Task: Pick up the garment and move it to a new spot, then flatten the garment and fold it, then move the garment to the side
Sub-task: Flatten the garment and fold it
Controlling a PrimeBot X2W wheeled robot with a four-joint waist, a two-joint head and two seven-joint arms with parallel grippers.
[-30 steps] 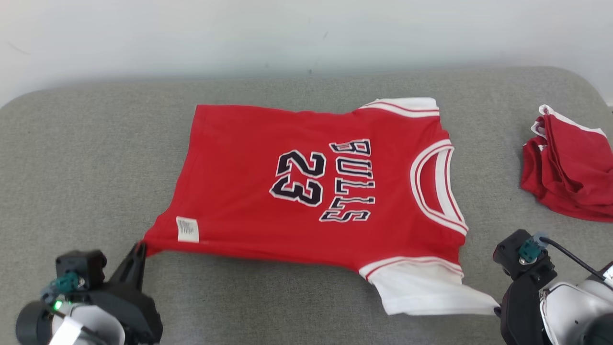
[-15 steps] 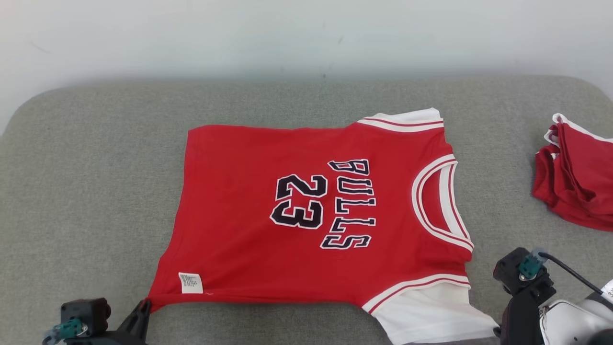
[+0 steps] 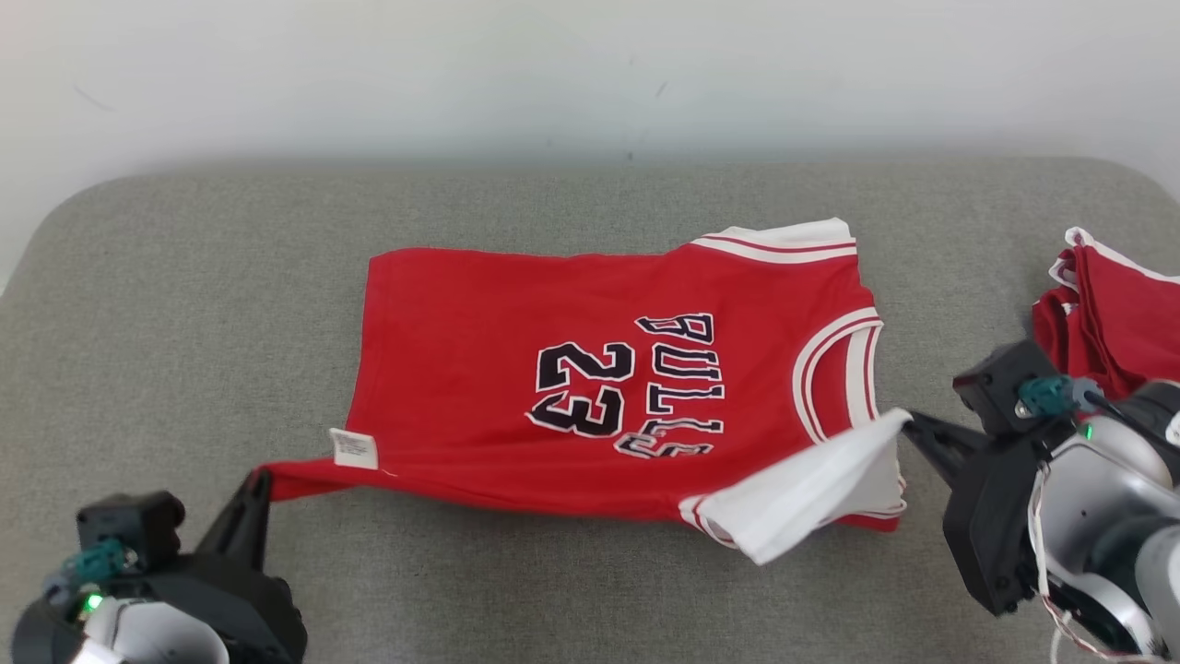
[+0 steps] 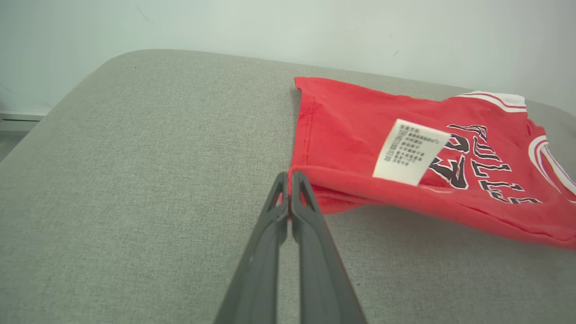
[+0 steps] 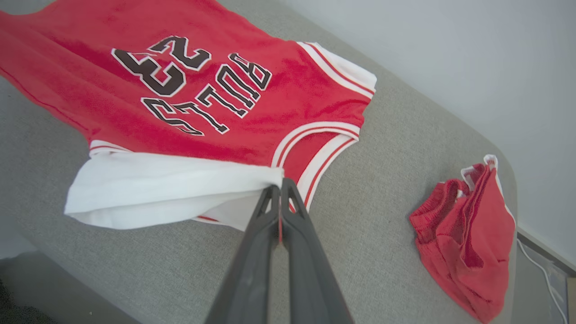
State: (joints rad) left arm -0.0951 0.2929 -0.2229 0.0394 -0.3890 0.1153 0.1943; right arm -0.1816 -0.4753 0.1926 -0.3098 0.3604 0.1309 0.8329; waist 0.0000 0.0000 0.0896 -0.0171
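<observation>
The garment [image 3: 572, 369] is a red jersey with white sleeves and dark "BULLS 23" lettering, spread on the grey cushion [image 3: 184, 304]. My left gripper [image 3: 258, 480] is shut on its near hem corner, lifted slightly off the cushion; the pinched red corner [image 4: 297, 173] and the white care label [image 4: 409, 150] show in the left wrist view. My right gripper [image 3: 908, 424] is shut on the white sleeve [image 3: 811, 489], which hangs raised and folded over toward the collar. The right wrist view shows the closed fingertips [image 5: 281, 184] pinching the sleeve edge [image 5: 180, 184].
A second red garment [image 3: 1120, 314] lies crumpled at the cushion's right end, just behind my right wrist, also visible as a red heap [image 5: 468, 243]. A pale wall [image 3: 590, 74] runs behind the cushion. The cushion's left part is bare grey fabric.
Both grippers have lifted the jersey's near edge and carried it away from me. The white sleeve has risen off the cushion and swung toward the collar. The camera also shifted.
</observation>
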